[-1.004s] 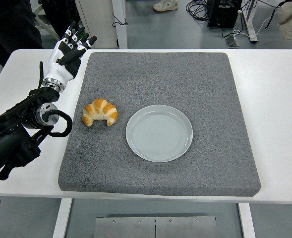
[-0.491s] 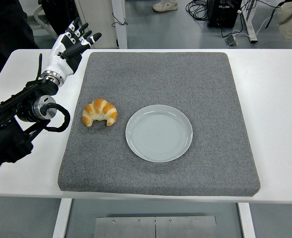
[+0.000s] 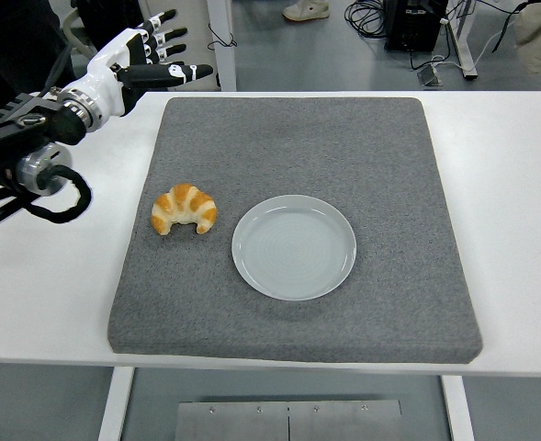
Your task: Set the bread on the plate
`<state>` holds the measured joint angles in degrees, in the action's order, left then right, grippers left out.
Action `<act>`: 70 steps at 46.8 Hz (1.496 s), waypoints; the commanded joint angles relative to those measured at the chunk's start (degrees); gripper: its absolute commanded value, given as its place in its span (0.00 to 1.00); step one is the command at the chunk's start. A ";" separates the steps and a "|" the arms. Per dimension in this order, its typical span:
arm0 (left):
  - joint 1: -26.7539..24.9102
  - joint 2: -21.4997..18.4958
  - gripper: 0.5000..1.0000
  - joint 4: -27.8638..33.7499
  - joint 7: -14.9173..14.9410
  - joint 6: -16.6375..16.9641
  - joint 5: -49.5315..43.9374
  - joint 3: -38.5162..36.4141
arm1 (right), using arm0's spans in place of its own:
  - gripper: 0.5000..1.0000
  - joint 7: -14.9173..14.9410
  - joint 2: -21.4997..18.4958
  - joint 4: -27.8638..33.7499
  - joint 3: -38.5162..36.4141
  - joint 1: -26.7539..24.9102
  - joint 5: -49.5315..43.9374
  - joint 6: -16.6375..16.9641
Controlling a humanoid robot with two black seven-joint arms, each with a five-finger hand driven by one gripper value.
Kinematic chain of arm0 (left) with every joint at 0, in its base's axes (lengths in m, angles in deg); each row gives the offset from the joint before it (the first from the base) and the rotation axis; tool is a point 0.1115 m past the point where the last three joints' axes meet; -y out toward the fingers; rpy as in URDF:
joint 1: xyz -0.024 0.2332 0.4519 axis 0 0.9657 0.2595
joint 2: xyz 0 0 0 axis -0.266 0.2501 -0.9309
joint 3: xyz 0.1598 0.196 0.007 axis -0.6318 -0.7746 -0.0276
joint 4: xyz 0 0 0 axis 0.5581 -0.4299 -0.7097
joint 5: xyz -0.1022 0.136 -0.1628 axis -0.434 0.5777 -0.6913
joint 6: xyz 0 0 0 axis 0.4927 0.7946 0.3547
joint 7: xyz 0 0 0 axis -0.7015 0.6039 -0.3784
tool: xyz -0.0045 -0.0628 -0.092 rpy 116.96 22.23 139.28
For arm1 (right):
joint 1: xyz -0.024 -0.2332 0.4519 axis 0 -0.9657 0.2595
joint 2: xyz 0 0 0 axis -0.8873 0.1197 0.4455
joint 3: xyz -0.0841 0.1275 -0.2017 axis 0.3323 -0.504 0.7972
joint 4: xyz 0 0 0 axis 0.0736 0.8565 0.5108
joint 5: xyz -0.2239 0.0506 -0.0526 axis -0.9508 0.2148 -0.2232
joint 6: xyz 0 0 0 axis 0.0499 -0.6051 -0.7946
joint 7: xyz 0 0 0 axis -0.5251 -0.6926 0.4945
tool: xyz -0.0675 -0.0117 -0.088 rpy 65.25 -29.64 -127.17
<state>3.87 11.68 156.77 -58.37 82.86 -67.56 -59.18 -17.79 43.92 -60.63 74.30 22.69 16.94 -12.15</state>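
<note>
Bread (image 3: pixel 185 209), a croissant, lies on the grey mat (image 3: pixel 389 165) near the mat's left edge, about midway between its far and near edges. It is just beside the plate (image 3: pixel 294 246), to the plate's left, with a narrow strip of mat between them; not touching as far as I can tell.

Plate is bare, sitting toward the middle of the mat, a little nearer the near edge. Mat covers most of the counter (image 3: pixel 509 156), leaving white margins at left and right.

Left hand (image 3: pixel 146 64) is raised over the far left corner of the counter, just off the mat's far left corner, well apart from the bread. Fingers (image 3: pixel 189 71) are stretched out and spread, pointing right; they hold nothing. The black forearm comes in from the left edge.

Right arm is not in view.

Progress: nothing of the task is done yet. Bread is ungrasped and off the plate. All steps are left: bring the hand down and nearer over the bread, close on it, lift, carry it the short way right, set it on the plate, let go.

Judgement: the carry is short; the reach to the bread is the longer part. The croissant is soft and curved, so a gentle grasp across its middle seems best.
</note>
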 commanded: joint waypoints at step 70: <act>6.45 -1.39 0.90 -4.89 -4.47 0.48 50.53 -18.12 | 1.00 0.01 0.00 0.18 0.00 0.04 0.00 -0.07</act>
<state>9.68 9.10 153.31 -62.45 82.99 -16.92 -77.44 -17.79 43.92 -60.45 74.30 22.73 16.93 -12.22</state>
